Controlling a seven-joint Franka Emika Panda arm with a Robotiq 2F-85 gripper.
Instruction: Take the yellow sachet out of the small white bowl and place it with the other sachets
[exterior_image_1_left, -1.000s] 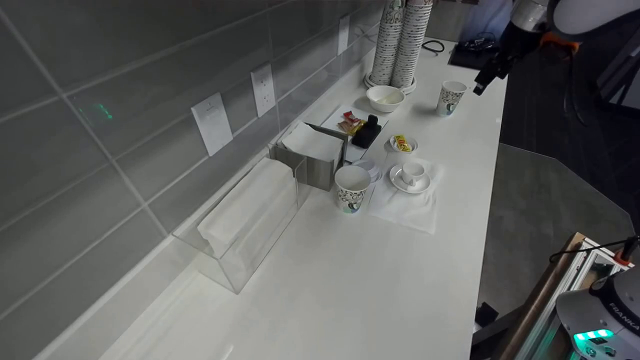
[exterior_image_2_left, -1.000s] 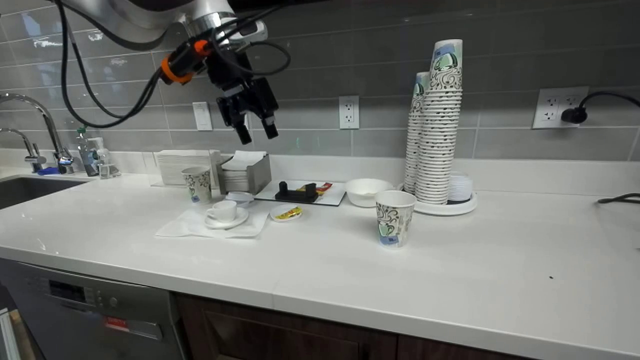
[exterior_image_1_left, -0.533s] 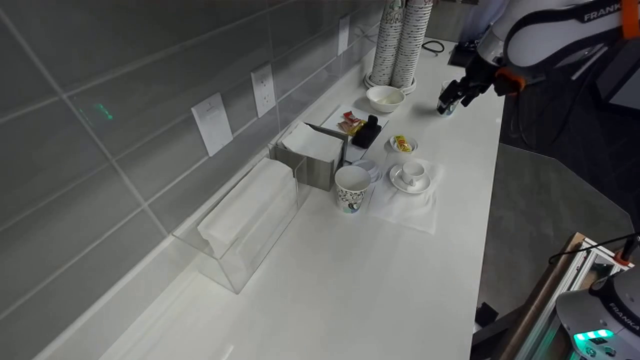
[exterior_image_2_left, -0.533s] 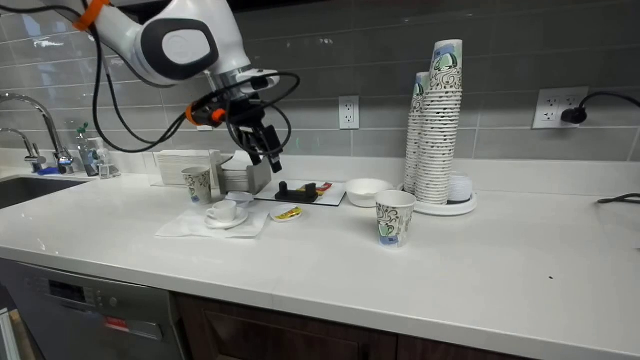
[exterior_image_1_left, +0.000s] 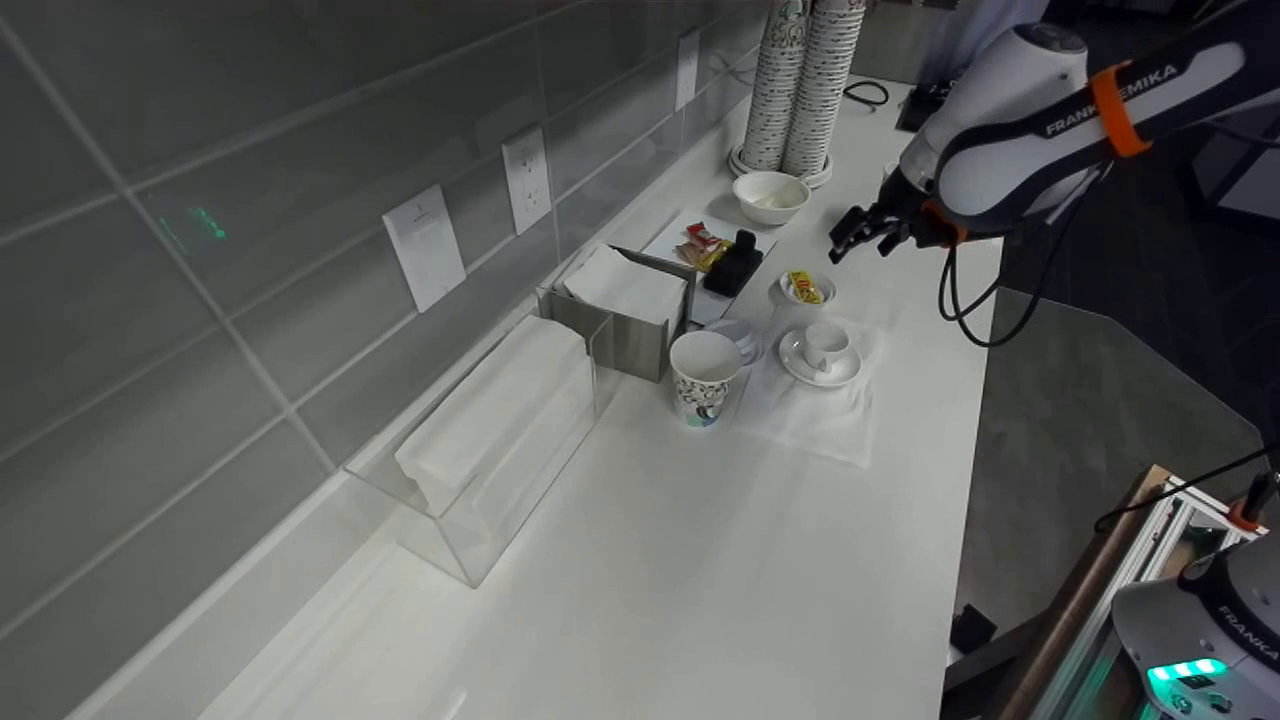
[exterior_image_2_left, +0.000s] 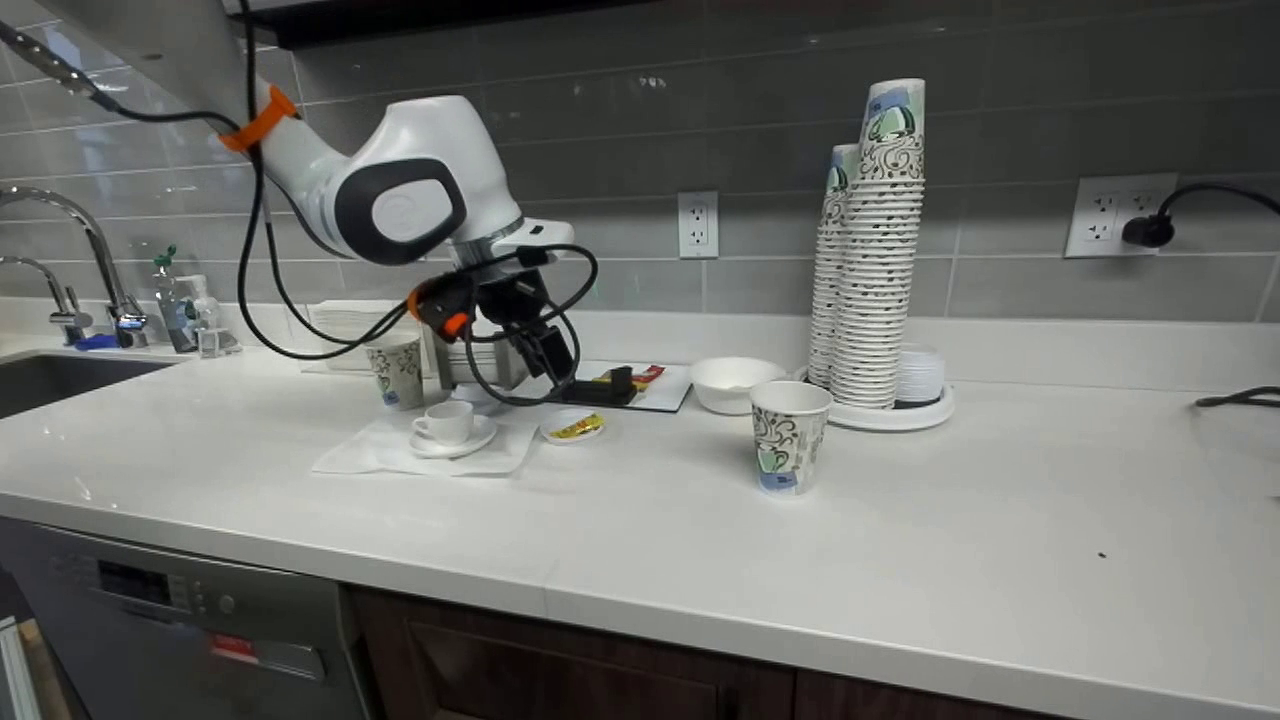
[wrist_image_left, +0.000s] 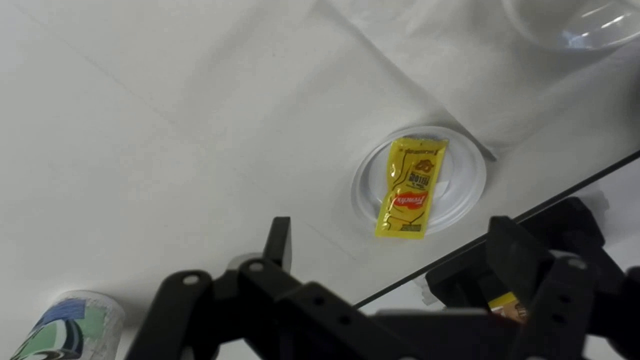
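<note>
Gripper (wrist_image_left: 389, 242) spread wide, nothing in it, bottom of the wrist view; presumably set that way to leave room either side of a narrow packet. Yellow packet (wrist_image_left: 411, 190) is in the small bowl (wrist_image_left: 462, 192), right of centre there, lower end overlapping the rim. That end is probably the best pinch edge. It lines up with the gap but sits higher in frame, so likely shift that way, then down. Bowl looks light, could skid if clipped. Other packets (exterior_image_1_left: 703, 247) lie on the tray (exterior_image_2_left: 662, 393) beside the black stand (exterior_image_1_left: 735, 264), upper middle of an exterior view: short carry.
</note>
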